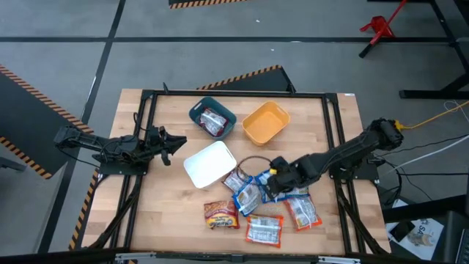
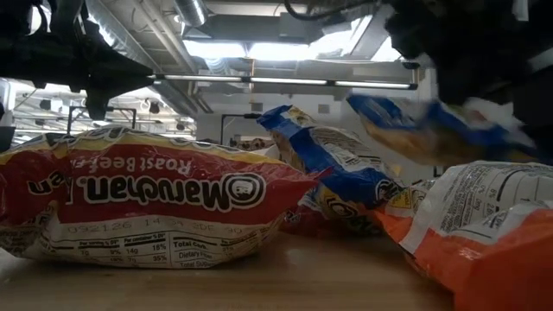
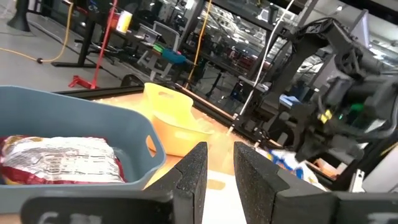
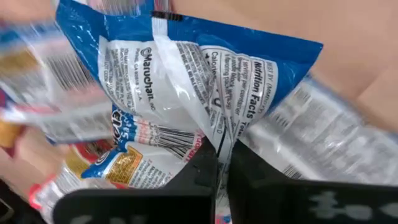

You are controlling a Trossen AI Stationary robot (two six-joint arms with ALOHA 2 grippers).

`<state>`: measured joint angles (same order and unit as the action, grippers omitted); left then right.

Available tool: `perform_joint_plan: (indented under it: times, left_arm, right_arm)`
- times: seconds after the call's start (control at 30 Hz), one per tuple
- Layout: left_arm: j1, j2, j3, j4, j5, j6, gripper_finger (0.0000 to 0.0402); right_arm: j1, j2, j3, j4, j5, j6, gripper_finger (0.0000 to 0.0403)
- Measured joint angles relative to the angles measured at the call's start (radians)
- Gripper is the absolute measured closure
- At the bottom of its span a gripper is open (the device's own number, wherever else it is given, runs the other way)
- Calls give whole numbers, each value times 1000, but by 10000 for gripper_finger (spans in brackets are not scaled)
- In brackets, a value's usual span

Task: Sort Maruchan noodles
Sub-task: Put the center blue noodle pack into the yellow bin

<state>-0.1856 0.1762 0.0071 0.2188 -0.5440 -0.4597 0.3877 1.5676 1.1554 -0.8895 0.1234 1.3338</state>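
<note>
Standing on the light wooden slatted table (image 1: 168, 220) behind the heap: a teal rectangular plastic bin (image 1: 212, 117) already holding one dark red and silver ramen packet (image 1: 213, 122), an orange rectangular plastic bin (image 1: 264, 122) just beside it, and a white square plastic bin (image 1: 209, 163) nearest the pile

Lying scattered at the table's front middle, touching and overlapping: flat plastic Maruchan noodle packets (image 1: 260, 202), blue-and-white, orange-and-white and brown with yellow. Crowding the low view, a red-and-white Roast Beef packet (image 2: 147, 207) printed upside down, with orange ones to its side

Above the heap, the right gripper (image 4: 222, 163), fingers pinched together on the crinkled seam of a blue-and-white plastic noodle packet (image 4: 205, 81), its white nutrition panel facing up. Hovering at the table's left edge, well apart from the pile, the left gripper (image 3: 219, 163), fingers slightly parted and holding nothing
</note>
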Motion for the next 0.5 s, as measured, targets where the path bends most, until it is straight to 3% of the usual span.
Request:
perform_joint_plan:
  times: [0.2,0.5]
  left_arm:
    - [0,0,0,-1,-31,0,328]
    - [0,0,0,-1,-87,0,328]
  right_arm:
    - [-142,-61,47,-22,63,-52,403]
    - [-379,-95,56,0,167,-7,403]
